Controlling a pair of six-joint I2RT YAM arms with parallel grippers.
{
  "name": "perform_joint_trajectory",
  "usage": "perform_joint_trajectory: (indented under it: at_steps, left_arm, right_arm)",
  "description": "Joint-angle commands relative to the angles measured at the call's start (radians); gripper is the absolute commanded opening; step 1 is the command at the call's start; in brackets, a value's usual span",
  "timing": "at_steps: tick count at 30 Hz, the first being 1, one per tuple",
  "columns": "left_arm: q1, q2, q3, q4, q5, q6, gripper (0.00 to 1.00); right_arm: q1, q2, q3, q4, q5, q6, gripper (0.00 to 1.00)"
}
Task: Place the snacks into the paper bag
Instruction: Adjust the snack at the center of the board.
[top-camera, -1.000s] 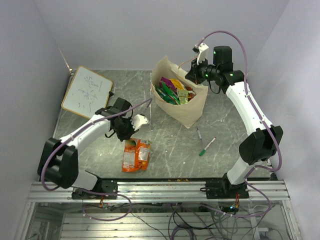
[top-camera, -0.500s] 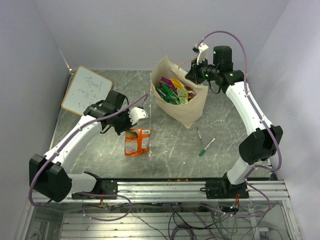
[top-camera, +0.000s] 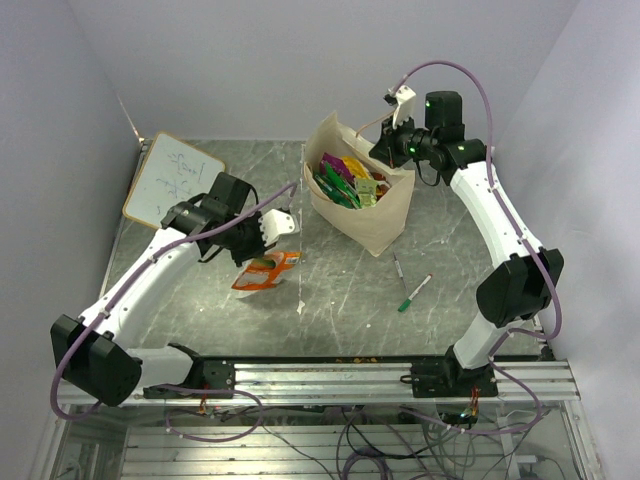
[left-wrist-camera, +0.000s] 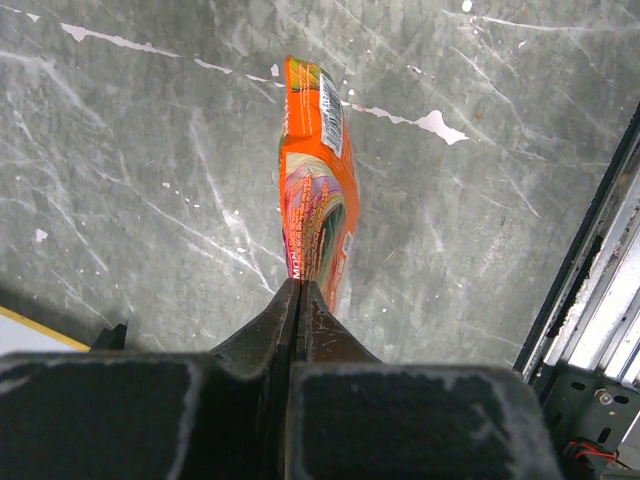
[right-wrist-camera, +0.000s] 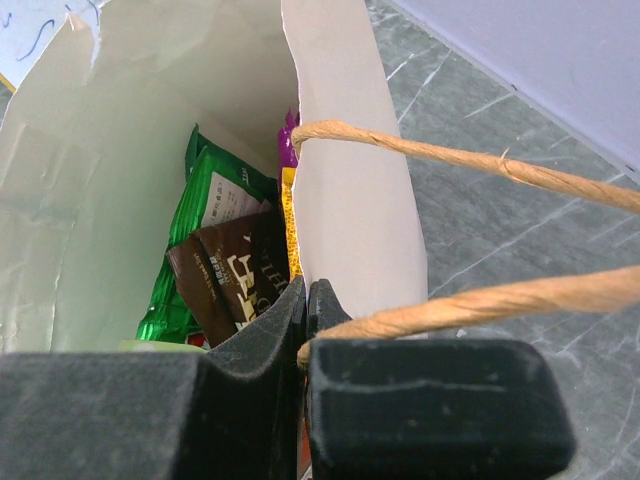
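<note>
L fingers (left-wrist-camera: 300, 288) are pinched fully shut on the top seam of the orange bag (left-wrist-camera: 318, 190). The pkt hangs straight below the tips over the bench (left-wrist-camera: 120, 150), apparently off the surface. R fingers (right-wrist-camera: 305, 292) are shut on the rim of the paper bag (right-wrist-camera: 350, 180), right by the handle (right-wrist-camera: 460, 160), holding the mouth open. A green packet (right-wrist-camera: 215, 200) and a brown packet (right-wrist-camera: 235, 275) sit inside, just beyond the tips. In the top view the paper bag (top-camera: 385, 225) is well apart from L fingers (top-camera: 265, 245), directly under R fingers (top-camera: 385, 150).

Risks, as I judge them:
- Grip is on a thin crinkly edge only, so a quick swing may let the pkt slide out.
- Pkt hangs long. If carried too low, its bottom may snag the near rim & push or fold the bag.
- Bag looks fairly full, so the pkt may perch on top & tip out.
- R hold is on thin paper. A tug could tear it or let the mouth collapse.
</note>
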Motion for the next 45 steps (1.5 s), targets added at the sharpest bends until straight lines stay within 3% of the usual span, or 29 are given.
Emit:
perform_joint_trajectory:
  at_steps: [1,8,12,29,45]
  left_arm:
    - [-0.031,-0.012,-0.045,0.073,0.023,-0.025,0.07]
    - [-0.051,0.035,-0.075,0.104,0.017,-0.027,0.07]
    - [-0.050,0.059,-0.066,0.095,0.049,-0.018,0.21]
    - [-0.051,0.170,-0.028,0.043,0.200,-0.022,0.57]
    - [-0.065,0.177,-0.052,-0.003,0.198,0.025,0.65]
  right_arm:
    - [0.005,0.016,0.029,-0.024,-0.014,-0.001,0.00]
    - [0.004,0.016,0.026,-0.023,-0.012,-0.002,0.00]
    - [0.006,0.017,0.022,-0.022,-0.011,-0.002,0.00]
    - [0.005,0.002,-0.002,-0.012,-0.004,-0.007,0.00]
    - [0.004,0.014,0.006,-0.018,0.002,-0.014,0.00]
